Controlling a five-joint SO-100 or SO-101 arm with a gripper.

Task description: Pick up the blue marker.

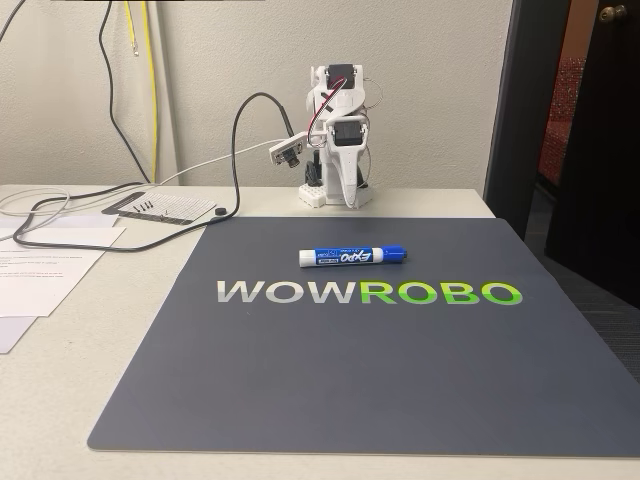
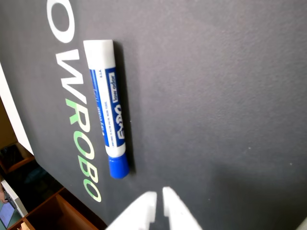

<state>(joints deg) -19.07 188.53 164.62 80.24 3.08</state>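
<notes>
The blue marker (image 1: 352, 257) lies flat on the dark mat (image 1: 400, 380), just above the middle of the "WOWROBO" lettering, with its blue cap toward the right in the fixed view. My white arm is folded at the back of the table, and the gripper (image 1: 346, 198) points down behind the mat's far edge, well away from the marker. In the wrist view the marker (image 2: 108, 110) runs top to bottom with its cap at the lower end. The gripper (image 2: 159, 194) shows at the bottom edge, its two white fingers nearly touching and holding nothing.
Black cables (image 1: 120, 235) and papers (image 1: 40, 270) lie left of the mat. A small perforated board (image 1: 165, 207) sits at the back left. A dark doorway (image 1: 590, 150) stands at the right. The mat carries the "WOWROBO" lettering (image 1: 370, 292).
</notes>
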